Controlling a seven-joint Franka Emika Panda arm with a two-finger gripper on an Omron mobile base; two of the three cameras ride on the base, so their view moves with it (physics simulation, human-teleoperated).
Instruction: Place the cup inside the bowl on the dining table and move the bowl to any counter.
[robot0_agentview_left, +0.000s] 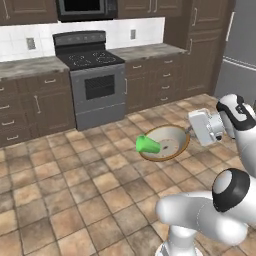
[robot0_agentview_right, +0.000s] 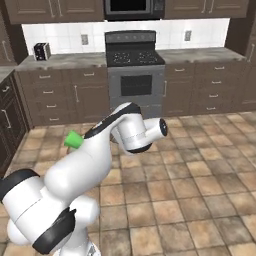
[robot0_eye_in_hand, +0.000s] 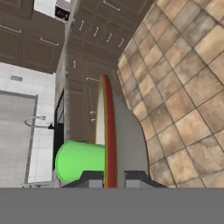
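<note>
My gripper (robot0_agentview_left: 190, 131) is shut on the rim of the bowl (robot0_agentview_left: 167, 142) and holds it in the air above the tiled floor, about level, its opening facing up. Its cream inside is seen by the left base camera. The green cup (robot0_agentview_left: 148, 145) lies on its side against the bowl's inside and sticks out past the rim. In the hand view the bowl (robot0_eye_in_hand: 107, 131) is edge-on between my fingertips (robot0_eye_in_hand: 90, 178), with the cup (robot0_eye_in_hand: 81, 159) to its left and the gripper (robot0_eye_in_hand: 112, 179) at the bottom. In the right base view the cup (robot0_agentview_right: 74, 140) peeks from behind my arm. The dining table is out of view.
A marble counter (robot0_agentview_left: 30, 67) runs along the far wall on both sides of a black stove (robot0_agentview_left: 92, 75), over dark drawers. A toaster (robot0_agentview_right: 42, 50) stands on the counter (robot0_agentview_right: 65, 61) left of the stove. Open tiled floor (robot0_agentview_left: 75, 190) lies between me and the cabinets.
</note>
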